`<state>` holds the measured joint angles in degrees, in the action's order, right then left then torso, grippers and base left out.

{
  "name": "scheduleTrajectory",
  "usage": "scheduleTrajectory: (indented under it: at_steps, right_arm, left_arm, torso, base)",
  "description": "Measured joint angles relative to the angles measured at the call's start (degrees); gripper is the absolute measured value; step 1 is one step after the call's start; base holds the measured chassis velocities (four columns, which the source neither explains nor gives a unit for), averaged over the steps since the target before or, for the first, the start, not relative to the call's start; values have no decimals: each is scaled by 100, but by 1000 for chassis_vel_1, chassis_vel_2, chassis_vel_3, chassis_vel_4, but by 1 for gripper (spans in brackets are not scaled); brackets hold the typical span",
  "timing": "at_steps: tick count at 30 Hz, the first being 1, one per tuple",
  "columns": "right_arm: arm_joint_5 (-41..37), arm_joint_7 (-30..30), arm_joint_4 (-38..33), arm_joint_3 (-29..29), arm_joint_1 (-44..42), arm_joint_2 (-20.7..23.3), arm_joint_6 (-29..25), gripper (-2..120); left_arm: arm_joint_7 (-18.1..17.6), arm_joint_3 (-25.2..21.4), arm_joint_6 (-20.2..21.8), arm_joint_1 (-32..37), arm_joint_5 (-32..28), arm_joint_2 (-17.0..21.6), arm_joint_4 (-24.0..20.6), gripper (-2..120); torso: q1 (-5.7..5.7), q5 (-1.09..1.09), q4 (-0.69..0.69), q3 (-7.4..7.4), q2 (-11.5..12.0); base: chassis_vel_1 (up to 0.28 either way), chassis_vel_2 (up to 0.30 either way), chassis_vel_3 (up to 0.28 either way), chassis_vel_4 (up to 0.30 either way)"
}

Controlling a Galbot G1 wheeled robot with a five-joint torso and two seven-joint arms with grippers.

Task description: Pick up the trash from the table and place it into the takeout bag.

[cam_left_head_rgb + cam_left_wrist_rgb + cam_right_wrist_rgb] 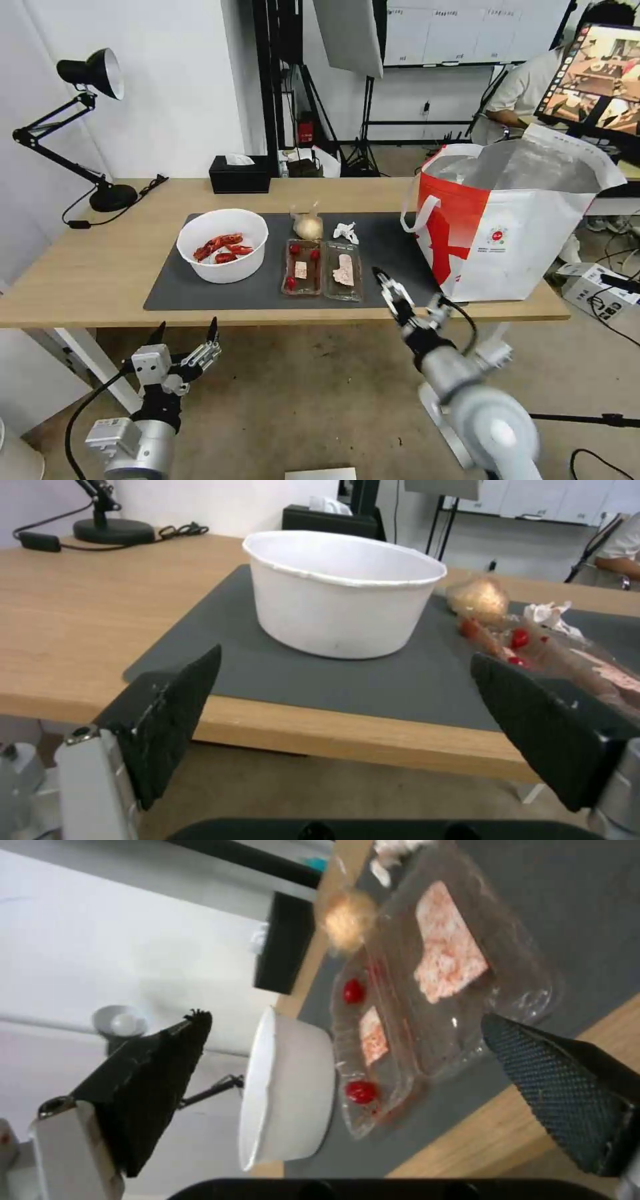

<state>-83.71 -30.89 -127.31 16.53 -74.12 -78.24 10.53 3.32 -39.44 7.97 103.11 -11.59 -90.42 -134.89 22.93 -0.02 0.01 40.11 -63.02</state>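
A white bowl point(223, 245) of red crayfish shells sits at the robot's left end of the dark grey mat point(393, 247) on the light-wood bench point(87, 267). Beside it lies a clear clamshell tray point(323, 269) of food scraps, with a small knotted bag point(308, 225) and a crumpled tissue point(345, 231) just behind the tray. The white-and-red takeout bag point(513, 220) stands open at the bench's right end, its foil lining showing, partly on the mat.

The right claw point(388, 285) reaches forward a little above bench height, just in front of the tray's near right corner and apart from it; its wrist view shows the two fingers spread wide, nothing between them, with the tray point(433, 990) and bowl point(287, 1100) ahead. The right arm slants up and forward from the lower right.

The left claw point(187, 333) hovers a little above bench height, in front of the bowl and well short of it, fingers parted and empty, pointing forward. Its wrist view frames the bowl point(340, 592) between the two dark fingertips point(177, 705).

A black tissue box point(239, 175) and a black desk lamp point(87, 127) stand at the back of the bench.
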Motion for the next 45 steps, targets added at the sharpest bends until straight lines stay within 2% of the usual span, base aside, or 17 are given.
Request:
scheduleTrajectory:
  at_steps: [5, 6, 10, 24, 45]
  right_arm:
    - [-153, -603, 537, -367, 669, -160, -154, 100]
    - [-153, -603, 537, -367, 669, -160, -154, 100]
    - [-257, -1208, 831, -493, 1044, -398, -133, 100]
    - [-325, -1476, 723, -663, 878, -723, -99, 100]
    - [-223, -1560, 1084, -614, 997, -1171, -166, 100]
  left_arm:
    - [1, -86, 55, -15, -3, 0, 22, 100]
    - [1, -86, 55, -15, -3, 0, 22, 100]
    - [-1, -132, 113, 23, 1, -39, 36, 100]
    - [-20, -202, 122, 136, 43, -85, -16, 100]
    - [-24, -199, 94, 249, 41, -83, -67, 100]
  torso:
    - [0, 1, 0, 0, 0]
    - [0, 1, 0, 0, 0]
    - [0, 1, 0, -1, 0]
    - [-1, 1, -1, -1, 0]
    - [-1, 1, -1, -1, 0]
  base:
    - [0, 0, 0, 0]
    - [0, 0, 0, 0]
    - [0, 0, 0, 0]
    - [0, 0, 0, 0]
    - [0, 0, 0, 0]
